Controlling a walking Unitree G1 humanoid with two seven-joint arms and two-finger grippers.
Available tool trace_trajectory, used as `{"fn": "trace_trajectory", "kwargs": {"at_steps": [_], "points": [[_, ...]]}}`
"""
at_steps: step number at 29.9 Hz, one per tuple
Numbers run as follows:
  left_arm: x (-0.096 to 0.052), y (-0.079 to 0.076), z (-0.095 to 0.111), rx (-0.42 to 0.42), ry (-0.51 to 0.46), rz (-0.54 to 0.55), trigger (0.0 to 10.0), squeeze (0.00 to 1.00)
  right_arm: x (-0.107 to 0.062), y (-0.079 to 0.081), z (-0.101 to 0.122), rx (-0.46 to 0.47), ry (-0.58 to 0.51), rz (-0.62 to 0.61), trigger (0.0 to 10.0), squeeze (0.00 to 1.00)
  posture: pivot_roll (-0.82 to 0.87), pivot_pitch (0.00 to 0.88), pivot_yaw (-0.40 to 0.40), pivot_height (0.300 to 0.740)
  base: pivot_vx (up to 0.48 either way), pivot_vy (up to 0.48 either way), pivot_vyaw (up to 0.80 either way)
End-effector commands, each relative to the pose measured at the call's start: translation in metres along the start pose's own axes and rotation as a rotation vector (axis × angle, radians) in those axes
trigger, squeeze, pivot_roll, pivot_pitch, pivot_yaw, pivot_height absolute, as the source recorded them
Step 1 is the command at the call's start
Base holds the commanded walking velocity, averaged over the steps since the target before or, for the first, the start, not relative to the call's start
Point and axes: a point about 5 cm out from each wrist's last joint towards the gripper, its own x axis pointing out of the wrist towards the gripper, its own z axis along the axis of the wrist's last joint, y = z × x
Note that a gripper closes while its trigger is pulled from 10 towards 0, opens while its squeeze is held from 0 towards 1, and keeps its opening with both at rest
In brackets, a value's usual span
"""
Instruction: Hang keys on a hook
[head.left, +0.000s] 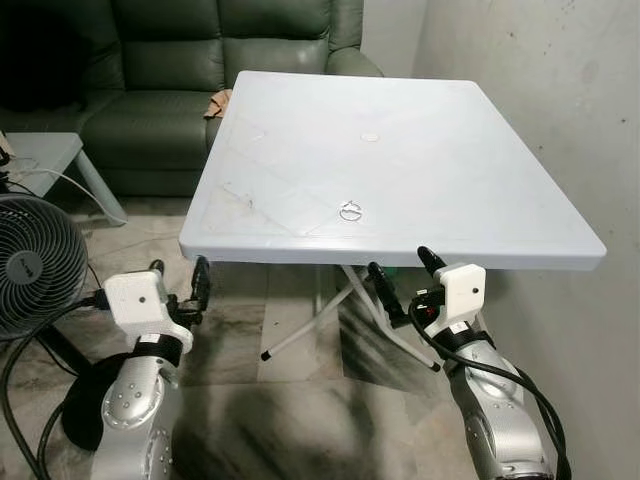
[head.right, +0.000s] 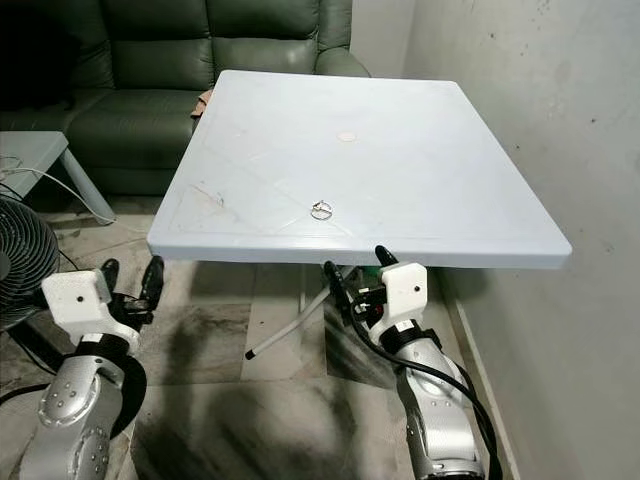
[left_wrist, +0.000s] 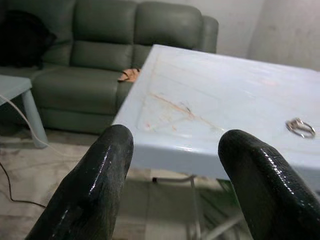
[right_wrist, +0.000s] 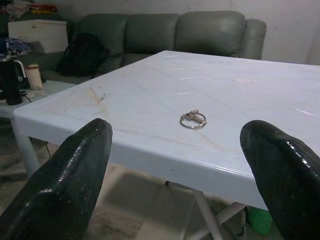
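The keys (head.left: 351, 211) lie near the worktop's (head.left: 480, 190) near edge, untouched. Both grippers, left (head.left: 178, 283) and right (head.left: 402, 276), wait in front of that edge, jaws apart. Pickup comes first: the right gripper must reach forward and come down.

White plastic table (head.left: 450, 180) beside grey wall (head.left: 560, 90), green sofa (head.left: 200, 70) behind, marbled floor (head.left: 300, 400).

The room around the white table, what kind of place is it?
Probably a living room in a home: a green sofa stands behind the white table, a fan stands on the tiled floor, and keys lie on the table.
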Motion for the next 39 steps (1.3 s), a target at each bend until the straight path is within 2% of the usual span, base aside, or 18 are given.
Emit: {"fn": "trace_trajectory", "kwargs": {"at_steps": [1, 9, 39], "points": [[-0.0023, -0.002, 0.0004, 0.043, 0.02, -0.017, 10.0, 0.0, 0.0016, 0.0014, 0.0066, -0.013, -0.01, 0.012, 10.0, 0.0, -0.1, 0.009, -0.012, 0.728, 0.0, 0.0, 0.0], [-0.0019, -0.0027, 0.0005, 0.042, 0.031, -0.017, 10.0, 0.0, 0.0029, 0.0003, 0.0081, -0.014, -0.004, 0.013, 10.0, 0.0, -0.09, 0.005, -0.015, 0.728, 0.122, 0.0, 0.0], [0.0021, -0.0077, 0.002, 0.054, 0.042, -0.045, 10.0, 0.0, 0.0046, 0.0048, 0.0084, -0.003, -0.003, 0.028, 10.0, 0.0, -0.09, 0.0, -0.004, 0.728, 0.39, 0.0, 0.0]]}}
